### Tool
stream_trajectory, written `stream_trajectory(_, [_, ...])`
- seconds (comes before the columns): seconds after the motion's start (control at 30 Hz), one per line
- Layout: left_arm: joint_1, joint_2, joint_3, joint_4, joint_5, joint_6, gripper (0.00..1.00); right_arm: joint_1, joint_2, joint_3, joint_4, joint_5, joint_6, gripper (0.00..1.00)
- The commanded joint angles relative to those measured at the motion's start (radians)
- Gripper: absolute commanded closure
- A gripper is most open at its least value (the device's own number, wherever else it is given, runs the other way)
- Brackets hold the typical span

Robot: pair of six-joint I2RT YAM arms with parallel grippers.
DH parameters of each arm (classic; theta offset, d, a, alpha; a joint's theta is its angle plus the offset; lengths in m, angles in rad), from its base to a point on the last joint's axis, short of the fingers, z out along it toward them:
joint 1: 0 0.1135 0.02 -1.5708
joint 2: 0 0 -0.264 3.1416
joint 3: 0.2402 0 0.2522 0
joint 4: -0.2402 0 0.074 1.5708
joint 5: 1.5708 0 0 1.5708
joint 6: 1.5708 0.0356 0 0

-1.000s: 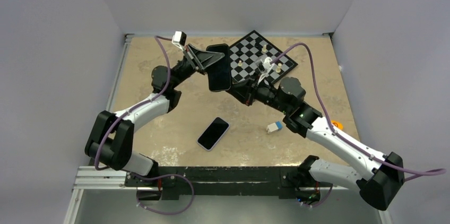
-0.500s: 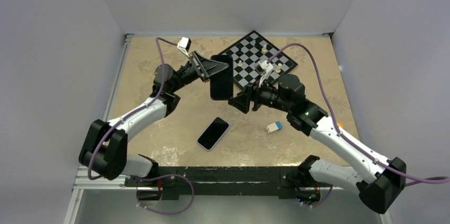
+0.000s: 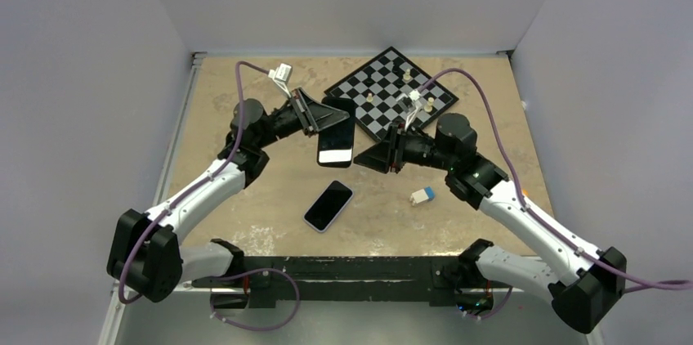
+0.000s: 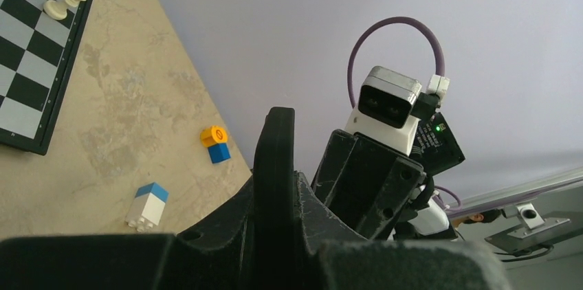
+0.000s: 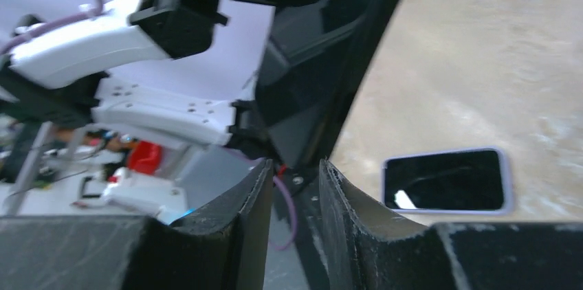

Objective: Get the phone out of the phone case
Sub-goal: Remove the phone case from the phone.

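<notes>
My left gripper (image 3: 331, 118) is shut on a black phone case (image 3: 337, 134), held above the table with its glossy face up; whether a phone sits in it I cannot tell. In the left wrist view the phone case (image 4: 273, 159) runs edge-on between the fingers. My right gripper (image 3: 365, 159) hangs just right of the case's near corner, open a little with nothing between its fingers. In the right wrist view the right gripper (image 5: 292, 174) points at the case's edge (image 5: 357, 49) just ahead. A lilac-rimmed phone (image 3: 328, 205) lies flat on the table, screen up.
A chessboard (image 3: 384, 108) with a few pieces lies at the back, partly under the right arm. A white and blue brick (image 3: 422, 195) lies right of the phone, and an orange and blue brick (image 3: 520, 192) by the right wall. Grey walls close three sides.
The left arm has carried the case nearer and lower, tilting its face toward the camera. The right gripper's jaws have parted and it has followed, shifting slightly right and nearer.
</notes>
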Motion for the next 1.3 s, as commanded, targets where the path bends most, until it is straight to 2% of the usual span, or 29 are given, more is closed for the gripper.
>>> stream_trajectory(0.0, [-0.003,-0.002,0.006,0.089,0.004,-0.023,1.0,-0.001,0.018,-0.061,0.305,-0.18,0.217,0.64])
stream_trajectory(0.2, [-0.003,0.025,-0.012,0.175,0.009,-0.095,1.0,-0.001,0.009,-0.075,0.267,-0.161,0.184,0.63])
stream_trajectory(0.4, [-0.003,0.064,-0.035,0.281,0.015,-0.175,1.0,-0.001,0.038,-0.108,0.358,-0.161,0.235,0.64])
stream_trajectory(0.6, [-0.003,0.085,-0.055,0.364,0.02,-0.242,1.0,-0.001,0.074,-0.107,0.352,-0.143,0.248,0.64])
stream_trajectory(0.93, [-0.003,0.089,-0.055,0.358,0.027,-0.233,1.0,-0.005,0.013,-0.078,0.192,-0.085,0.152,0.62])
stream_trajectory(1.27, [-0.003,0.086,-0.056,0.363,0.03,-0.242,1.0,-0.007,0.009,-0.088,0.214,-0.102,0.172,0.61])
